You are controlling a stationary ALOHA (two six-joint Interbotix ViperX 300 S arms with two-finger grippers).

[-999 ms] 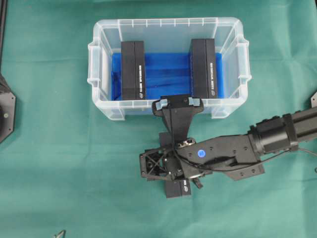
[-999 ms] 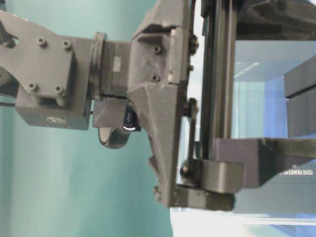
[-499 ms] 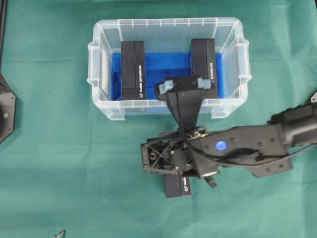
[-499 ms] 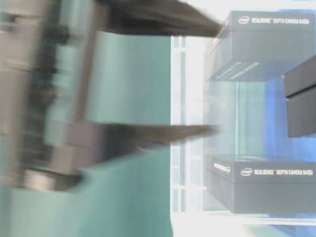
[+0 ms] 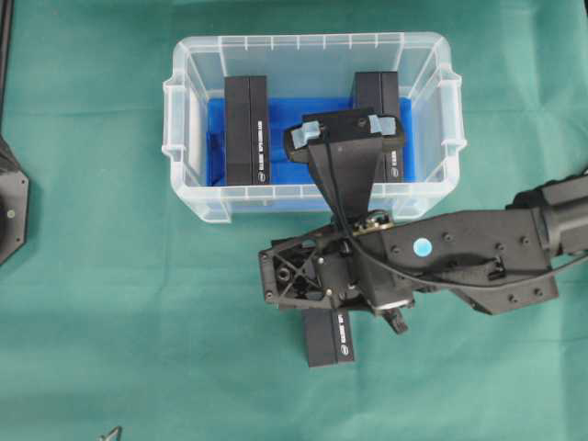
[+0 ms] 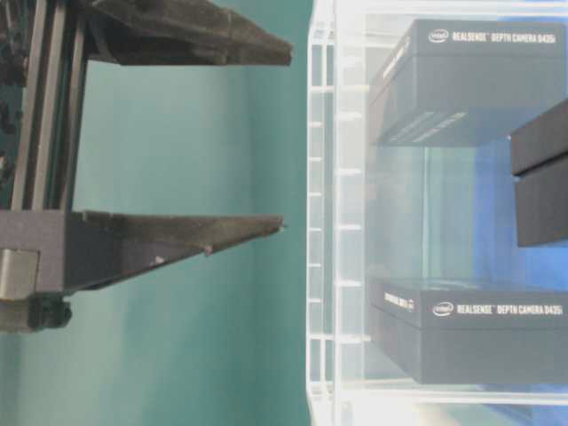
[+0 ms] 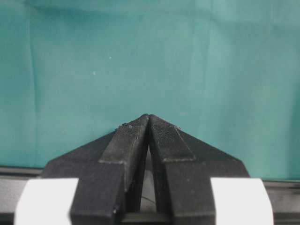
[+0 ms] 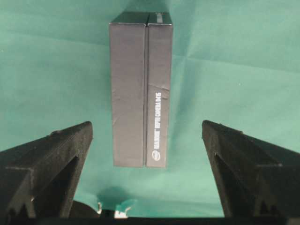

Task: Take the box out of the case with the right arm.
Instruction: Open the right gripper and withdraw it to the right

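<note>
Green cloth (image 5: pixel 101 276) covers whole surface. Case (image 5: pixel 432 55) near far edge, long axis left-right. Right arm (image 5: pixel 478 262) enters from right edge. Boxes: three, all black. Two in case, long axes pointing far-near: left box (image 5: pixel 247 129), right box (image 5: pixel 378 96) partly hidden. Third box (image 8: pixel 141 89) flat on cloth outside case, near its front wall, same direction. Right gripper (image 8: pixel 147 173) spread wide above it, empty. Left gripper (image 7: pixel 149 136) closed, empty.

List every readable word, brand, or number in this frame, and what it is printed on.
"intel REALSENSE DEPTH CAMERA D435i": upper black cardboard box inside the clear plastic case.
"REALSENSE DEPTH CAMERA D435i": lower black box in the case.
White print on the black box on the green cloth: too blurred to read reliably.
</note>
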